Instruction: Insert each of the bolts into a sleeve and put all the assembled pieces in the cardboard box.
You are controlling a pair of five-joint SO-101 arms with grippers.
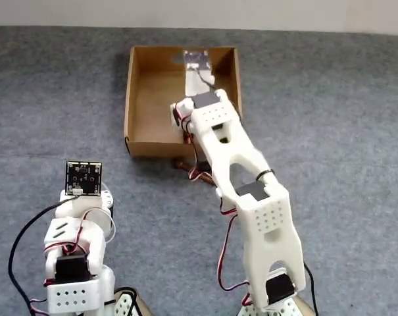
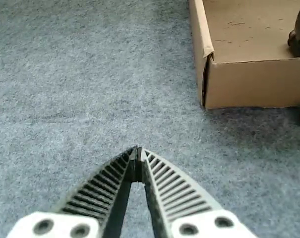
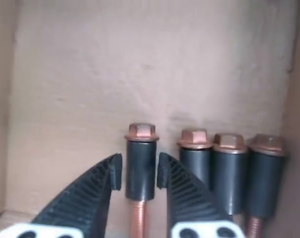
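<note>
A grey carpeted surface (image 1: 330, 99) carries 2 white arms. The right arm (image 1: 251, 191) stretches forward into the open cardboard box (image 1: 136, 99) at the far middle of the surface. The left arm (image 1: 74, 257) is folded back at the near corner, well apart from the box.

The left hand (image 2: 136, 151) is clenched and empty, its ribbed fingertips meeting over bare carpet short of the box's near corner.

Inside the box, the right hand (image 3: 139, 171) is released. Its fingers stand either side of 1 black sleeve (image 3: 140, 173) with slivers of cardboard showing between. A copper bolt (image 3: 141, 131) runs through that sleeve, head at the far end. Just beside it, 3 more assembled pieces (image 3: 229, 168) lie side by side against the box wall.
</note>
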